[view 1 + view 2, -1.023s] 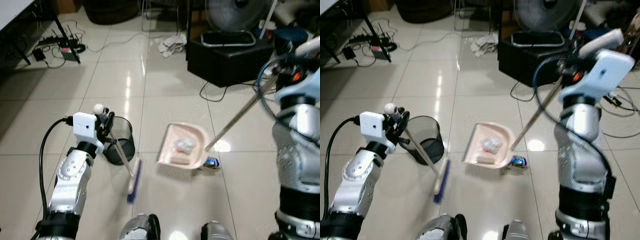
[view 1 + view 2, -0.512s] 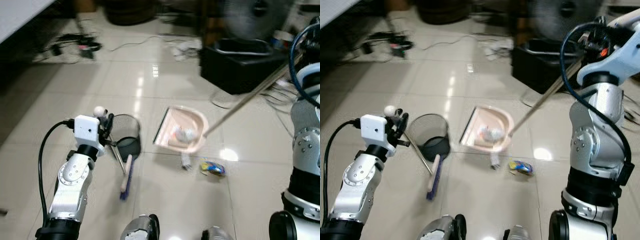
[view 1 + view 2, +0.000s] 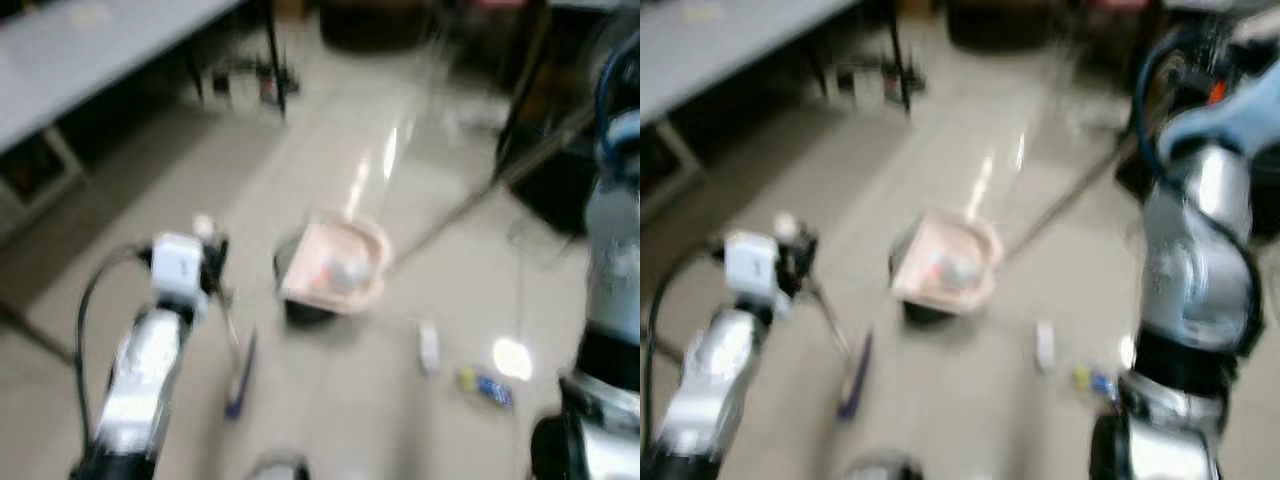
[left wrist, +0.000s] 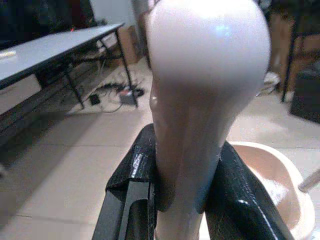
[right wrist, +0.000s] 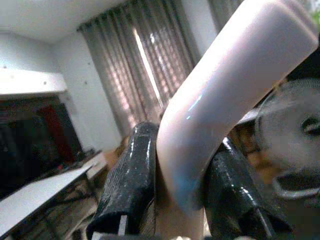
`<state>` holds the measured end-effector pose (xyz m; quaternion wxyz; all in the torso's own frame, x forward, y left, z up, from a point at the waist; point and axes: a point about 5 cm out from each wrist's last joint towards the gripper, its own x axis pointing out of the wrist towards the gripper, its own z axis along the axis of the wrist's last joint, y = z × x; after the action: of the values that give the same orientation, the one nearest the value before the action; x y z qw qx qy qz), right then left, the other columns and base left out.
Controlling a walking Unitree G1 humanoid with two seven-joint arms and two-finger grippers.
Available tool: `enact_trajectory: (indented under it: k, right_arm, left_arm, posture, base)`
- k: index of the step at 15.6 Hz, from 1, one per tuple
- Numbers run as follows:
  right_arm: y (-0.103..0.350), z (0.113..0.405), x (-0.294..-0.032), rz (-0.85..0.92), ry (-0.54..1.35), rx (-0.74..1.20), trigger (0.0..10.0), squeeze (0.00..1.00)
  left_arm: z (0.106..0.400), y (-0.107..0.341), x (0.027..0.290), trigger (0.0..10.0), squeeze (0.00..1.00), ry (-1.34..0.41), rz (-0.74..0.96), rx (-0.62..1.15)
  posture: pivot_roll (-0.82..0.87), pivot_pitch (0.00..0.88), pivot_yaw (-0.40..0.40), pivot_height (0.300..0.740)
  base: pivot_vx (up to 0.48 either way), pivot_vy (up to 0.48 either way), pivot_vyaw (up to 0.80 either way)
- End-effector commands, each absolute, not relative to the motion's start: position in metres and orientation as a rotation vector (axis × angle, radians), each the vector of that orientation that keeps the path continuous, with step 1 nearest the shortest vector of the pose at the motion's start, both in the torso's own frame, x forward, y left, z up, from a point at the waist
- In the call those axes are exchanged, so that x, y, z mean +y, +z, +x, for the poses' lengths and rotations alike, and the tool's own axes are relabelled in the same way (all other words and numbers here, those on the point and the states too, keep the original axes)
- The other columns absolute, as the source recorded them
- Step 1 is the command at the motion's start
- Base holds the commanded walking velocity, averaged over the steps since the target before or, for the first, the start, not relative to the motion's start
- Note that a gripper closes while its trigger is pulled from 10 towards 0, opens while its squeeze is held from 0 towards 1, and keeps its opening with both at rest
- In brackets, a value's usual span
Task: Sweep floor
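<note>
The eye views are blurred by motion. A pink dustpan holding pale crumpled litter hangs over the black mesh bin. Its long handle slants up to my right arm, where my right gripper is shut on the curved pink grip. My left gripper is shut on the cream broom handle near its rounded top. The broom's blue head rests on the tiles beside the bin. A white scrap and a blue and yellow wrapper lie on the floor to the right.
A grey table stands at the far left with cables and a power strip under it. A black box sits at the right. Pale glossy tiles stretch in front of me.
The camera has swung left and the picture has blurred. The dustpan has been lifted and carried left, from beside the bin to above it. The left gripper still holds the broom.
</note>
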<state>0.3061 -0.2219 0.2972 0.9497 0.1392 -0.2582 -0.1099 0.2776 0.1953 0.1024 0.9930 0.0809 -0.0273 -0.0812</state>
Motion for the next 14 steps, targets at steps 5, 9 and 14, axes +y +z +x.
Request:
enact_trajectory:
  k: [5, 9, 14]
  right_arm:
    - [0.3029, 0.2978, -0.2349, 0.316, -0.282, -0.575, 10.0, 0.0]
    - [0.3023, 0.2958, -0.2344, 0.313, -0.281, -0.575, 10.0, 0.0]
    - [0.3034, 0.2946, -0.2339, 0.307, -0.277, -0.576, 10.0, 0.0]
  left_arm:
    - [0.2792, 0.1122, 0.1913, 10.0, 0.0, -0.181, 0.178, -0.1]
    - [0.2796, 0.1109, 0.1865, 10.0, 0.0, -0.197, 0.178, -0.098]
    - [0.2798, 0.1104, 0.1849, 10.0, 0.0, -0.209, 0.175, -0.099]
  posture:
    - [-0.02, 0.042, 0.089, 0.74]
    - [-0.03, 0.036, 0.093, 0.74]
    - [-0.03, 0.04, 0.093, 0.74]
  base:
    - [0.299, 0.0, 0.26]
    - [0.301, 0.0, 0.0]
    - [0.297, 0.0, 0.0]
